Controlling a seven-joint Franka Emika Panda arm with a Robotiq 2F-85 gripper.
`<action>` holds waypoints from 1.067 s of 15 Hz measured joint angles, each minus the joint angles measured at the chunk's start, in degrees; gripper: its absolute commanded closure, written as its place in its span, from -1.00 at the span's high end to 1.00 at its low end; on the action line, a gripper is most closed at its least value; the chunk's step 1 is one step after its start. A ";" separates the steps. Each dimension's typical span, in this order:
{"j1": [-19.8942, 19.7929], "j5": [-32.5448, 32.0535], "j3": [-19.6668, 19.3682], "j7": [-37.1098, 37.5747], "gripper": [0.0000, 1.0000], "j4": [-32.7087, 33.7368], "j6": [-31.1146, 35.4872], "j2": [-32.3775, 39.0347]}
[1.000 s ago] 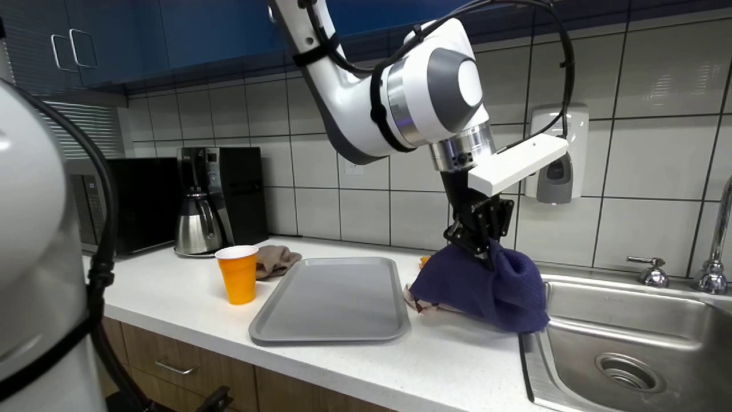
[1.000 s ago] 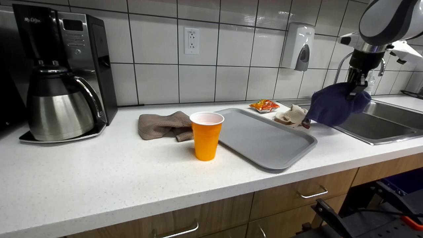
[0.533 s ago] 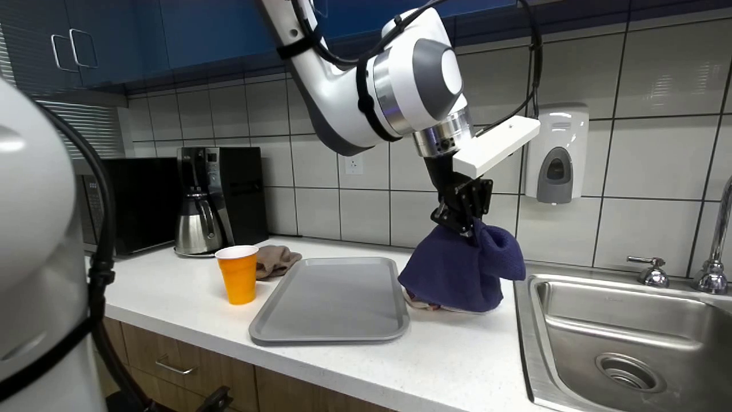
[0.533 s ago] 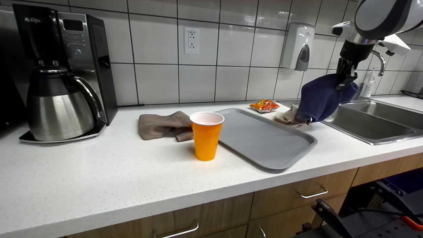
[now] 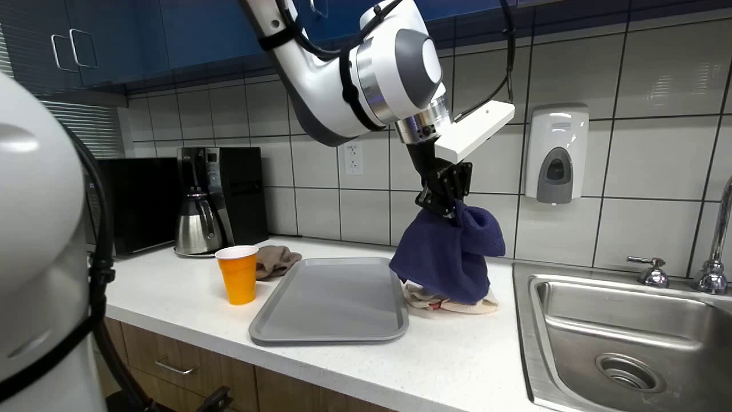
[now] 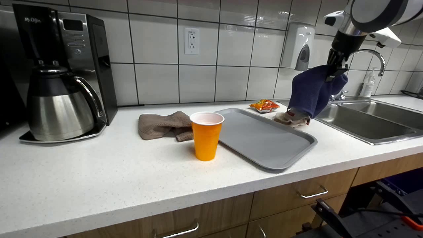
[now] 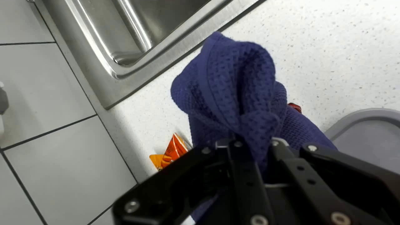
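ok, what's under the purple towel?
Below the towel, which hangs from the end effector, a beige cloth shows past the edge. Red bits show too; the towel covers the rest, so what they belong to is unclear. Can't tell if towel and cloth touch.

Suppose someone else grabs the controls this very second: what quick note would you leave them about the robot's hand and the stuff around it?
Gripper: clamped on the purple towel, pinching its upper part.
Things: the towel hangs over the beige cloth on the counter, between the grey tray and the sink; whether towel and cloth touch is unclear. The orange cup stands upright near the tray and the brown cloth; the orange packet lies near the tiled wall.
Done: the towel is grasped and held up.
Left: it is not yet released; setting it down and opening the gripper probably remain.
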 measured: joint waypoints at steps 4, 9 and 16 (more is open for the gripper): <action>0.28 -0.92 1.03 0.56 -0.96 -1.60 0.19 -2.22; 0.46 -1.29 1.97 1.76 -0.96 -4.33 0.22 -5.09; 3.99 0.51 2.96 4.68 -0.96 -6.22 -0.64 -7.18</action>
